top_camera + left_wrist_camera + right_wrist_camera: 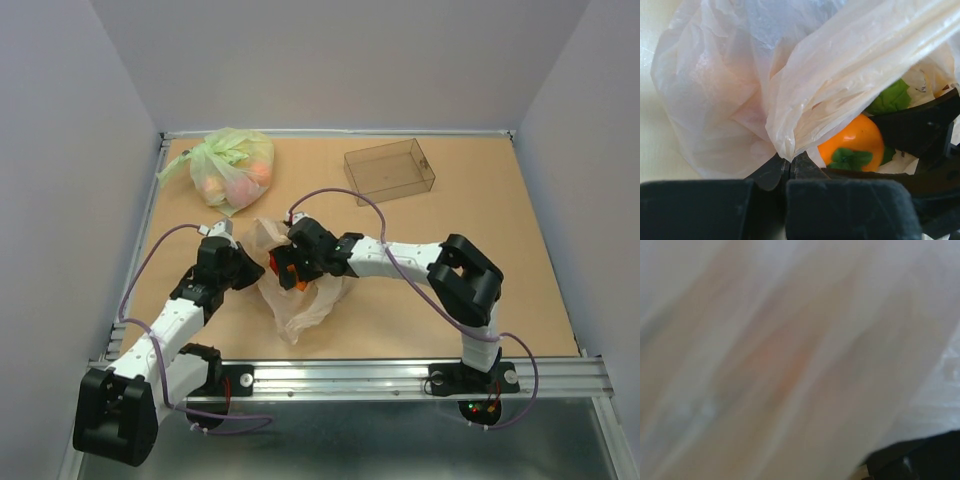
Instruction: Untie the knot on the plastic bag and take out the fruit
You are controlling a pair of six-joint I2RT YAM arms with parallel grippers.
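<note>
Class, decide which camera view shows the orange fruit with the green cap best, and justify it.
Left wrist: the orange fruit is close and sharp under the plastic bag. Top external gives only a small orange patch; right wrist shows just blurred film.

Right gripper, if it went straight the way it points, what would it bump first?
Probably the plastic bag: its pale film fills the right wrist view before the right gripper; depth is blurry.

Top camera looks down; wrist cameras (close-up) face the plastic bag [300, 310].
</note>
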